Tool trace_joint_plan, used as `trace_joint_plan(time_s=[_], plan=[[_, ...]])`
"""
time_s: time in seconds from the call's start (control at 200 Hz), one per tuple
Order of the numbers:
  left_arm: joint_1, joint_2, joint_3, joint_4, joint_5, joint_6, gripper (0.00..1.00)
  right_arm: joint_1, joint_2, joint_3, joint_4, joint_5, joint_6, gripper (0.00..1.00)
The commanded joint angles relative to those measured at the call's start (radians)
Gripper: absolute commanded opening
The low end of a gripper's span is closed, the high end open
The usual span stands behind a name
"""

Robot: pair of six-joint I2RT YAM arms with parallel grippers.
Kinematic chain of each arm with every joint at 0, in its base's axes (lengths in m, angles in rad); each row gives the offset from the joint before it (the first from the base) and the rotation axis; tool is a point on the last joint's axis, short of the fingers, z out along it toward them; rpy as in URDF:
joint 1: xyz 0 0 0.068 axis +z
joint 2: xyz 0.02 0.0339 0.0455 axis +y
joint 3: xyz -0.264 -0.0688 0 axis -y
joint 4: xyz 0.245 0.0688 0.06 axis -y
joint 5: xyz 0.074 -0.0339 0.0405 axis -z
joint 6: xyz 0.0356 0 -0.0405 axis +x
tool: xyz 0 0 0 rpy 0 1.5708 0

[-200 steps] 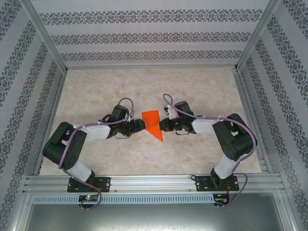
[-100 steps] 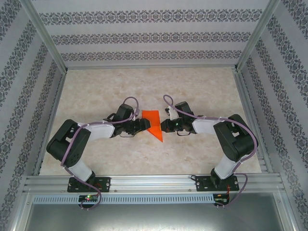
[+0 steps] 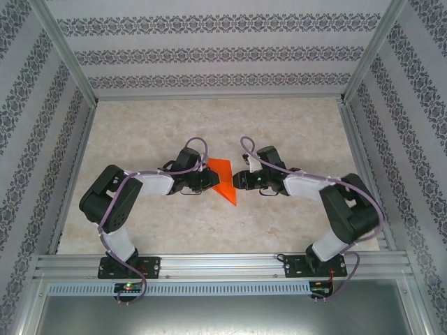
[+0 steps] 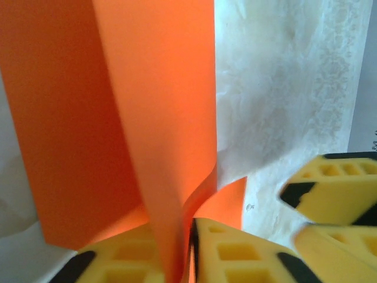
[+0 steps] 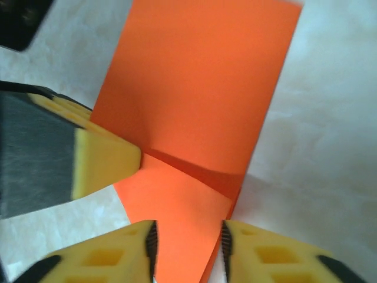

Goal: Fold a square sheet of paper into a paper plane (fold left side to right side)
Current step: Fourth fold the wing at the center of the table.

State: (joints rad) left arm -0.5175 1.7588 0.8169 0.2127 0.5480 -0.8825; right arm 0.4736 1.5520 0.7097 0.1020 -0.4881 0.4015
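Pinching folded orange paper, left hand; right hand parted, beside its right edge.

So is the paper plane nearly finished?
Partway. Done: the orange paper is already creased into a narrower shape with one pointed end. In hand: the left gripper pinches a lifted flap, while the right gripper stands open beside the paper's right edge. Left: it's not a slim dart yet, so more folds look needed.

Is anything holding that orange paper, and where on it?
The left fingers pinch a raised fold of the orange paper; the right fingers stand open beside its right edge.
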Motion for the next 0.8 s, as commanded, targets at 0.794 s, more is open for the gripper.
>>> trace_joint_plan(time_s=[0.794], plan=[[-0.017, -0.058, 0.080, -0.057, 0.021, -0.081, 0.13, 0.436, -0.070, -0.021, -0.053, 0.659, -0.246, 0.53]])
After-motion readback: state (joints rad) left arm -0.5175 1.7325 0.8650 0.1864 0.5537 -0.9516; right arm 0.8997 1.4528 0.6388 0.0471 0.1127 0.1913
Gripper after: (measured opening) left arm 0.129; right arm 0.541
